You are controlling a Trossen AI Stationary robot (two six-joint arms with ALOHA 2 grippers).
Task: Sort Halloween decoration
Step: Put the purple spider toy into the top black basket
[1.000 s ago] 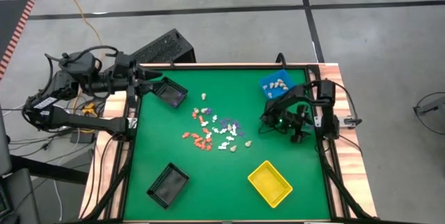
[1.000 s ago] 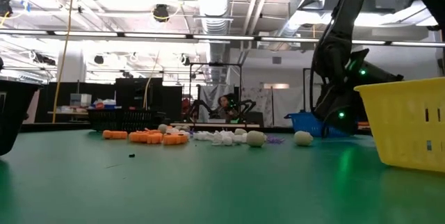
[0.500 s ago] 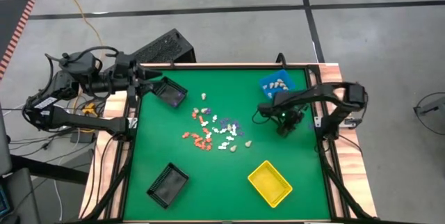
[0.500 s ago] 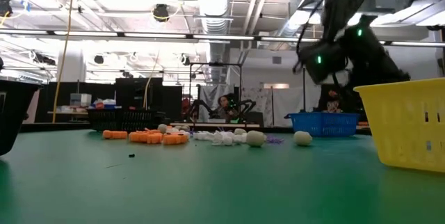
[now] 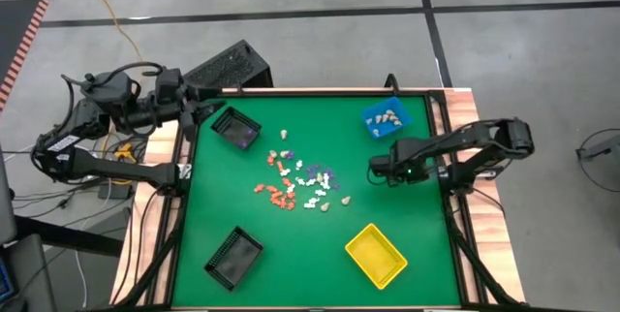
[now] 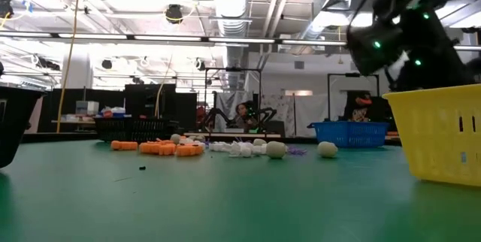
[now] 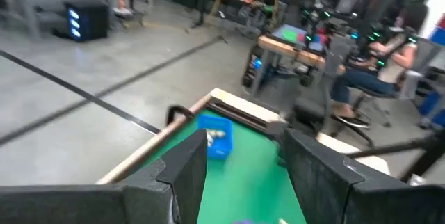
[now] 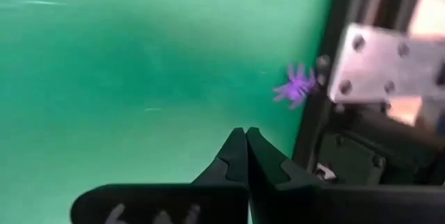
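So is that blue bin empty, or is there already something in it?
Not empty. From above, the blue bin near the table's far right corner holds a few small beige pieces; how many, I cannot tell.

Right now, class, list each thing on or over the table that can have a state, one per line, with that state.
Right gripper: shut, empty, above the mat.
Left gripper: open, empty, by the table's far-left corner.
Blue bin: holds beige pieces.
Yellow bin: empty.
Black bin: contents unclear.
Halloween decoration: loose pile, mid-mat.
Purple spider: lying beside the frame.
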